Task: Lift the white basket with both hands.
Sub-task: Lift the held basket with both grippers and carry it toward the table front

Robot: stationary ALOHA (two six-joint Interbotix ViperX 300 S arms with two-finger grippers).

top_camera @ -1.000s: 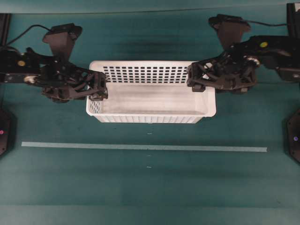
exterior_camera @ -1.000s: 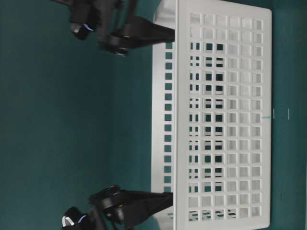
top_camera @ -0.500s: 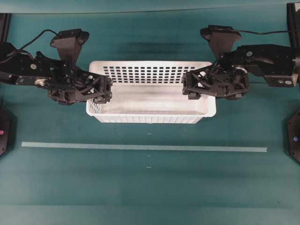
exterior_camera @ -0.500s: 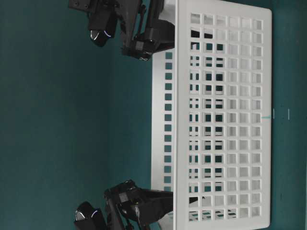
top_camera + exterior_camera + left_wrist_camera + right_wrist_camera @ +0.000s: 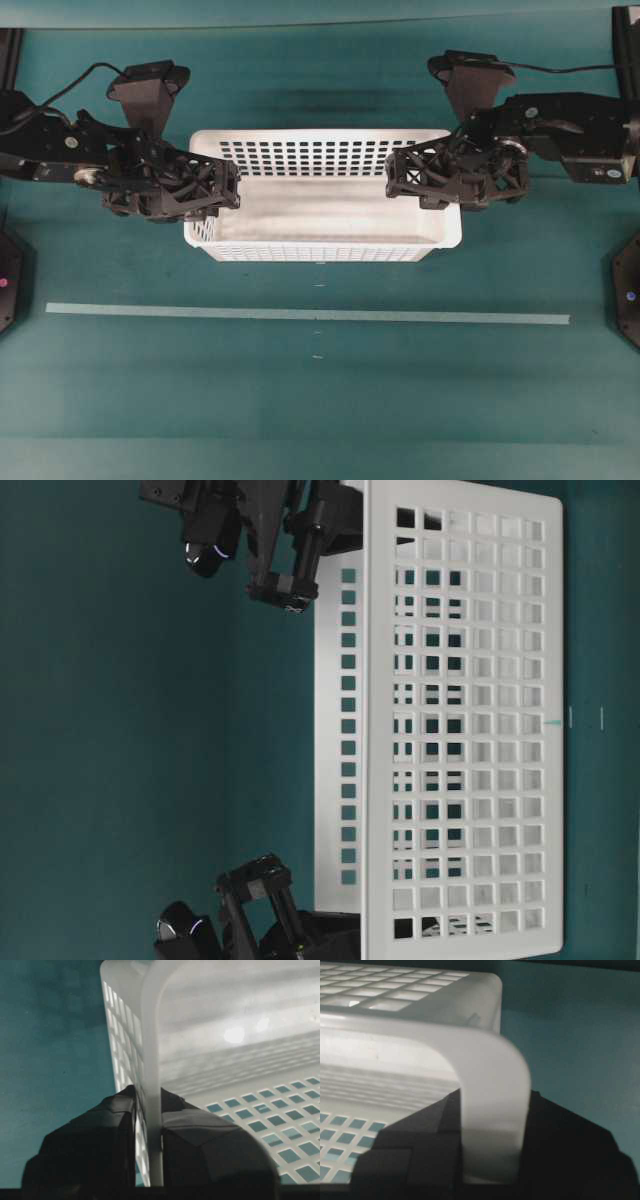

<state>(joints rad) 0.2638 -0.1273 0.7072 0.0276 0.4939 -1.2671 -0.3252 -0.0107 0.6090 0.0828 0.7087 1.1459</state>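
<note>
While the white basket [image 5: 320,215] sits flat on the green desk [image 5: 300,400], each of its short end walls runs between a pair of black fingers. From the left wrist view, the left fingers [image 5: 150,1150] straddle the end wall: one finger lies outside against the perforated wall, the other inside over the floor, with the rounded rim rising straight up between them. They look closed onto the wall, with no gap showing on either side. The right fingers [image 5: 490,1160] show the same arrangement at the opposite end, one inside, one outside, the broad rim curving over just beyond them and the plastic pinched between.

Seen from overhead, the left gripper [image 5: 200,188] and right gripper [image 5: 425,175] face each other across the basket, which lies between them with nothing inside it.

As for handling, the basket looks light: thin moulded plastic, walls full of small holes, nothing in it. Being thin, the walls will likely flex under a pinch, and smooth plastic may slide between the fingers. The thickened rim just beyond each pair of fingers is probably the stiffest place to hold, and it should catch on them if the wall slips. Both ends ought to rise evenly, or the long body may tilt or twist.
</note>
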